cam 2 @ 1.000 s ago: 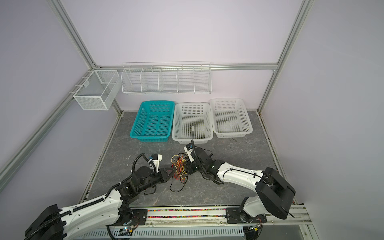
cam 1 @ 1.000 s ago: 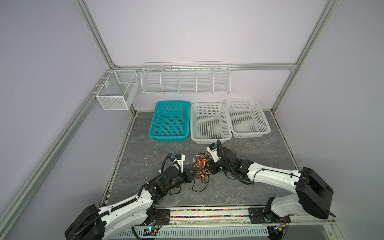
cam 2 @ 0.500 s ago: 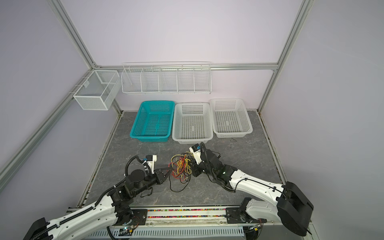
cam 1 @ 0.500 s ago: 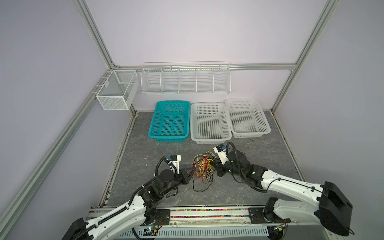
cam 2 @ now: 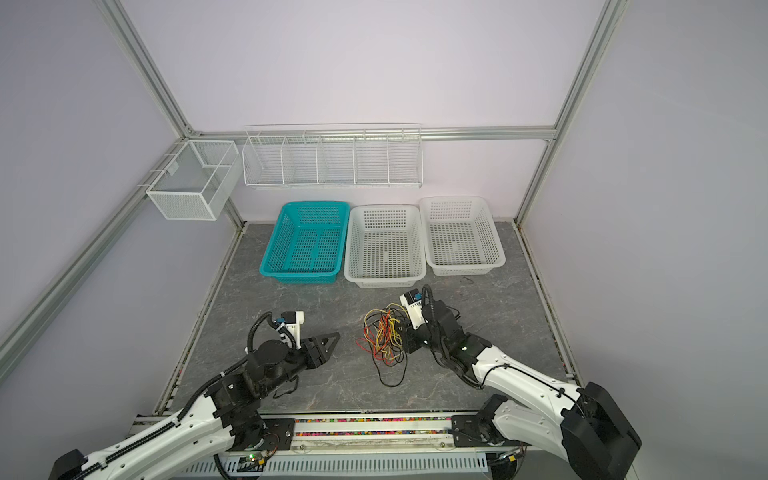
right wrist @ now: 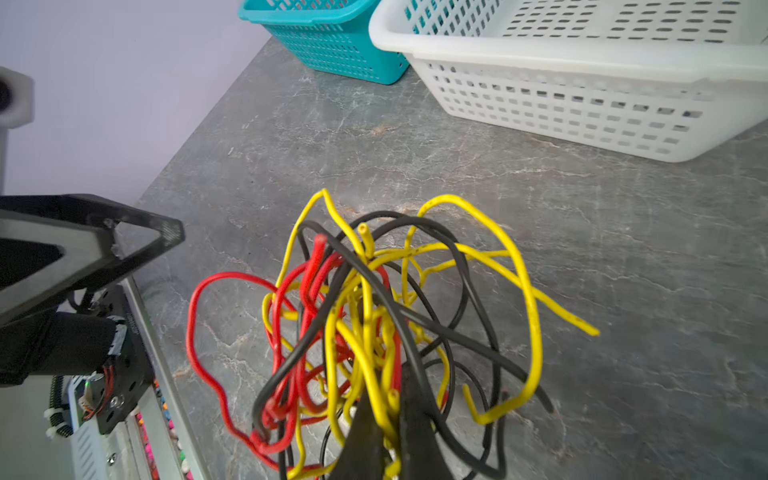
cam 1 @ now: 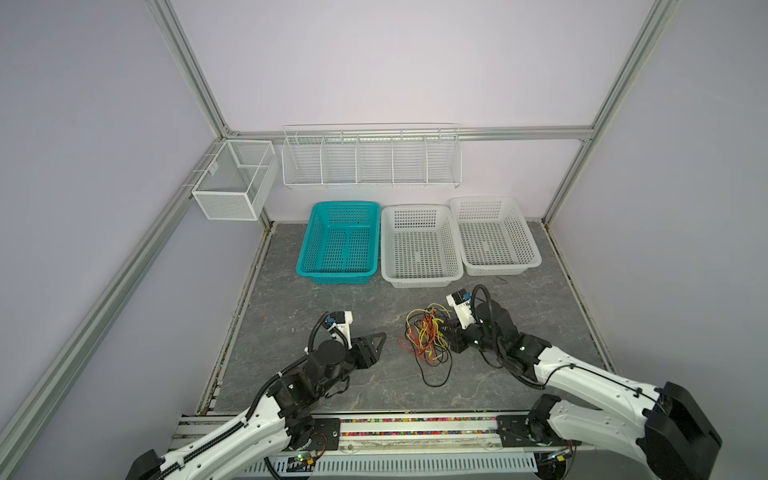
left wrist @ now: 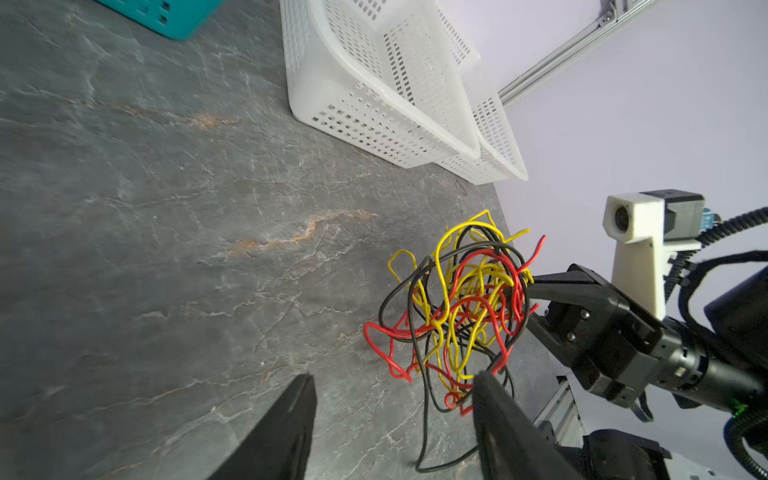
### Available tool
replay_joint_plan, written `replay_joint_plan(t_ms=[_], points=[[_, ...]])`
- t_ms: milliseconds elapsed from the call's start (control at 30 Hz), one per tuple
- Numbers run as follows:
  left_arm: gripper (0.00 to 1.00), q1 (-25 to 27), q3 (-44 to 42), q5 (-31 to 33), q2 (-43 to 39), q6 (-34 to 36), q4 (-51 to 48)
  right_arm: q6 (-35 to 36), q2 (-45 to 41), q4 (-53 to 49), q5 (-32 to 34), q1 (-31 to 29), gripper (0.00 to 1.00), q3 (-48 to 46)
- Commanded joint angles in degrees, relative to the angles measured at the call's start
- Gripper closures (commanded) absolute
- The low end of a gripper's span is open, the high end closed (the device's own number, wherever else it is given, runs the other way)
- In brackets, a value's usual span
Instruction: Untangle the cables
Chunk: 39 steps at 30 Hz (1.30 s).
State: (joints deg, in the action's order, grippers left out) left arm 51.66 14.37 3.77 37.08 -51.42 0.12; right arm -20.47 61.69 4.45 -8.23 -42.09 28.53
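Tangled cables [cam 1: 426, 340] at the near middle of the desk [cam 1: 316, 299]
The right hand [cam 1: 451, 333] is clenched on the cables' right side; the left hand [cam 1: 381, 336], released and empty, sits to their left, not touching them.

In both top views: mounted high above the near rail [cam 1: 415, 432], aimed down and toward the far wall [cam 1: 374, 83], well back, taking in the whole table [cam 1: 291, 332] and the far row of baskets [cam 1: 415, 207]; almost identical framing, offset slightly sideways.

From the left wrist: low and close to the table, facing right and somewhat far, past the left gripper [left wrist: 394, 374] toward the cables [left wrist: 465, 299] and the right gripper [left wrist: 532, 303] behind them.

From the right wrist: closer still, probably tilted downward, facing left and far, cables filling the middle.

Shared by both wrist views: cables, middle white basket [left wrist: 374, 124], a corner of the teal basket [right wrist: 332, 54].
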Motion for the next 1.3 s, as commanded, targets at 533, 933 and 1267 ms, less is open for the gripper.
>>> replay_joint_plan(t_ms=[533, 933, 1267], points=[[0.24, 6.0, 15.8, -8.0, 32.3, -1.2, 10.8, 0.5, -2.3, 7.5, -8.9, -0.9, 0.94, -1.8], [0.81, 6.0, 17.0, -10.7, 36.3, -0.4, 15.1, -0.4, -0.2, 8.9, -12.1, -1.2, 0.94, -1.5], [1.0, 6.0, 15.5, -11.4, 35.9, 0.8, 16.3, -0.3, -0.9, 7.4, -11.0, -1.3, 0.94, -1.4]])
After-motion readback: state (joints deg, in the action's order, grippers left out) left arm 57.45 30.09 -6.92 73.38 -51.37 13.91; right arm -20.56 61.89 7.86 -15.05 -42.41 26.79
